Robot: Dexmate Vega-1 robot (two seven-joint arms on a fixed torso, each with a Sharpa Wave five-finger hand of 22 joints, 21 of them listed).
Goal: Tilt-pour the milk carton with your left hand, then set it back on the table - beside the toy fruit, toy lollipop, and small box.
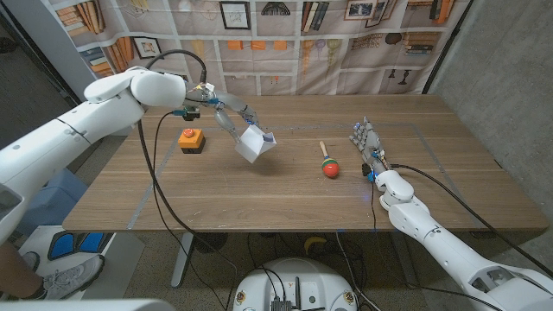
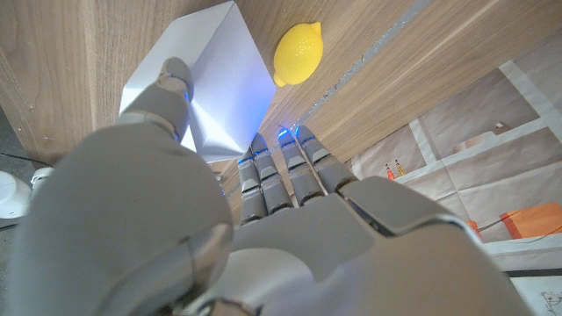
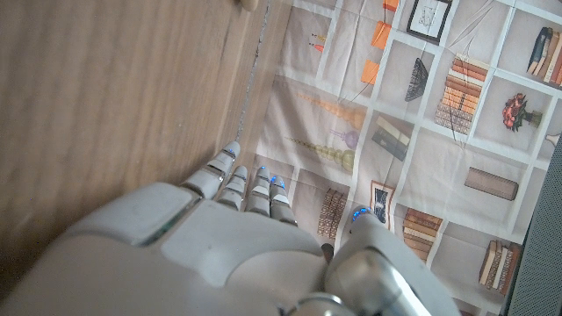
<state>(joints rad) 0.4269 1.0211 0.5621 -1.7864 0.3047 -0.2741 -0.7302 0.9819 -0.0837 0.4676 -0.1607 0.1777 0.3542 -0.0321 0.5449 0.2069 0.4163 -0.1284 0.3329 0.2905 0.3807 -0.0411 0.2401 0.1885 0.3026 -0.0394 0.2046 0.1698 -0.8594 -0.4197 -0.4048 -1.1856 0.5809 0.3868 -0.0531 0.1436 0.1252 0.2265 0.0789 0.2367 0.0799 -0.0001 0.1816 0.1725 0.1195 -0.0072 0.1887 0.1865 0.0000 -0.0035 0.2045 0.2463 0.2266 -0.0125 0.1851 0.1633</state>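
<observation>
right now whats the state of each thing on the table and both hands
white milk carton: held off the table, tilted
left hand: grips the carton
right hand: holds nothing, fingers apart, at the table
small black box with orange top: upright on the table
toy lollipop with red ball: lying on the table
yellow toy lemon: lying on the table

You have one carton, one lemon, one lollipop, one small box with an orange top, one wooden table, two robot hands, the left hand, the right hand
</observation>
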